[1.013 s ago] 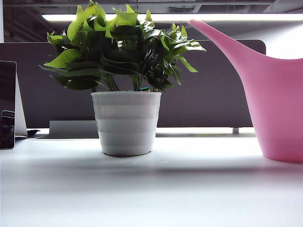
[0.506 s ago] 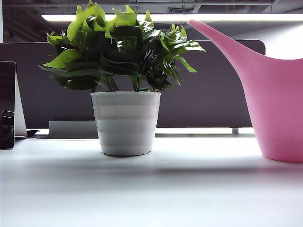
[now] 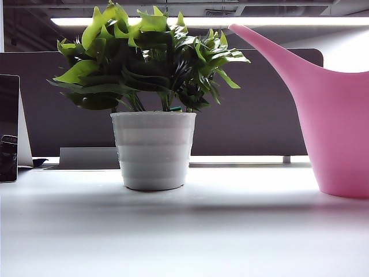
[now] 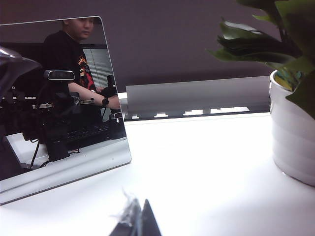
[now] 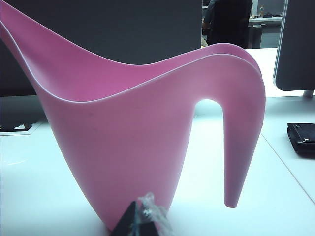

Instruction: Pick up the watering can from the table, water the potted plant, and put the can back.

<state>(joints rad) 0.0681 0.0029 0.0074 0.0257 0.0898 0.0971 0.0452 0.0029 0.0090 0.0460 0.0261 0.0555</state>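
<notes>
On table (image 3: 230,231), closed tools (image 4: 135,223) (image 5: 142,221), mirror (image 4: 59,98)

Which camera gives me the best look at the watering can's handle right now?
The right wrist view: the watering can fills it, with the whole handle arching down, its free end above the table. The exterior view shows only the spout and part of the body, cut off at the frame edge. The left wrist view shows no can at all.

Open office: desk partition (image 3: 253,104), monitors (image 5: 295,44)
</notes>
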